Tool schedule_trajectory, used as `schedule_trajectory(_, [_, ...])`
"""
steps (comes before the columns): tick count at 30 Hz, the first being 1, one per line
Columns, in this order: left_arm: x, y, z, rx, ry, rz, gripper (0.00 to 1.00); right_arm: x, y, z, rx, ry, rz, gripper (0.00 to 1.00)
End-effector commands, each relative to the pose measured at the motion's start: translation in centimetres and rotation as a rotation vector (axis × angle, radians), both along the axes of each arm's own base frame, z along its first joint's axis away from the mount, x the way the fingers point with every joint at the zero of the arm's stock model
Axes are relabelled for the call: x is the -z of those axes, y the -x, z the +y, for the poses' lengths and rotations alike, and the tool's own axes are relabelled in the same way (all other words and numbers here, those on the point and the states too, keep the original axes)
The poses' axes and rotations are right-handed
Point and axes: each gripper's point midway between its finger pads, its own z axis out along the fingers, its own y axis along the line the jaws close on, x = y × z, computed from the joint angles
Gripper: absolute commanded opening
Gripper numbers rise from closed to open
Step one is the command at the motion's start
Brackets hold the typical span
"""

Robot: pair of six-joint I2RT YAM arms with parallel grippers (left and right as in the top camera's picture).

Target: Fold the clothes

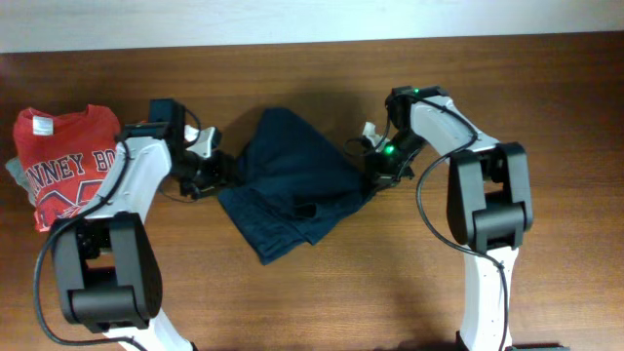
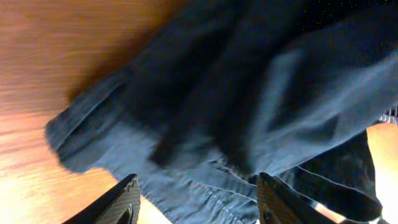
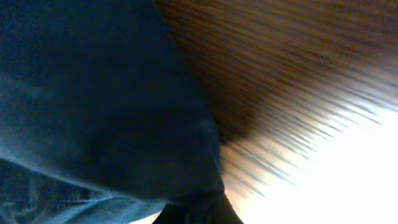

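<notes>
The clothes point(image 1: 292, 180) are a dark navy garment lying crumpled on the middle of the wooden table. My left gripper point(image 1: 210, 173) is at the garment's left edge. In the left wrist view its fingers point(image 2: 199, 208) stand wide apart and open, with the hemmed navy fabric point(image 2: 249, 106) lying between and beyond them. My right gripper point(image 1: 375, 164) is at the garment's right edge. In the right wrist view its dark jaws point(image 3: 199, 214) appear closed, and the navy fabric point(image 3: 93, 99) narrows down into them. That view is motion-blurred.
A red T-shirt with white lettering point(image 1: 63, 166) lies at the left end of the table, with a grey garment point(image 1: 14, 174) showing under its left side. My left arm passes right beside the shirt.
</notes>
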Motion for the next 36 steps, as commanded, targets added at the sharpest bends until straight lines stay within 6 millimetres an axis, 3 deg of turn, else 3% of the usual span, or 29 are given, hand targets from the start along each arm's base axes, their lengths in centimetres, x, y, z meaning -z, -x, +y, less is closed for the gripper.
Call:
schedule_trajectory(1, [-0.8,0.0,-2.0,0.069,0.054,-0.037,0.6,-3.5,-0.6,-1.7,-0.035,0.03,-0.108,0.07])
schedule_trajectory(2, [-0.8,0.1,-2.2,0.074,0.054,-0.038,0.6,-4.1,-0.5,-1.7,-0.044,0.027,-0.12,0.09])
schedule_trajectory(5, [-0.8,0.5,-2.9,0.08,0.06,-0.018,0.6,-6.0,-0.1,-1.8,-0.06,0.02,-0.152,0.35])
schedule_trajectory(8, [-0.8,1.5,-3.5,0.086,0.061,0.023,0.6,-6.9,0.0,-2.4,-0.066,0.058,-0.178,0.45])
schedule_trajectory(12, [-0.5,2.0,-4.4,0.049,0.059,0.066,0.6,-8.1,0.0,-2.9,-0.067,0.086,-0.206,0.45])
schedule_trajectory(15, [0.9,2.6,-4.6,-0.056,0.005,0.132,0.61,-9.6,0.2,-3.5,-0.071,0.121,-0.246,0.45])
schedule_trajectory(22, [3.1,4.5,-7.8,-0.08,-0.053,0.173,0.61,-11.9,0.2,-3.8,-0.067,0.131,-0.313,0.45])
schedule_trajectory(23, [3.2,4.5,-9.1,-0.069,-0.053,0.158,0.6,-11.9,0.3,-3.8,-0.067,0.131,-0.309,0.45])
schedule_trajectory(26, [3.5,4.3,-10.2,-0.099,-0.093,0.132,0.6,-11.9,0.5,-3.9,-0.068,0.132,-0.298,0.45])
schedule_trajectory(31, [3.8,4.1,-10.5,-0.122,-0.146,0.11,0.6,-11.9,0.6,-3.9,-0.069,0.133,-0.295,0.45])
schedule_trajectory(36, [3.4,1.2,-10.8,-0.166,-0.134,-0.008,0.59,-11.9,0.6,-3.9,-0.069,0.133,-0.295,0.44])
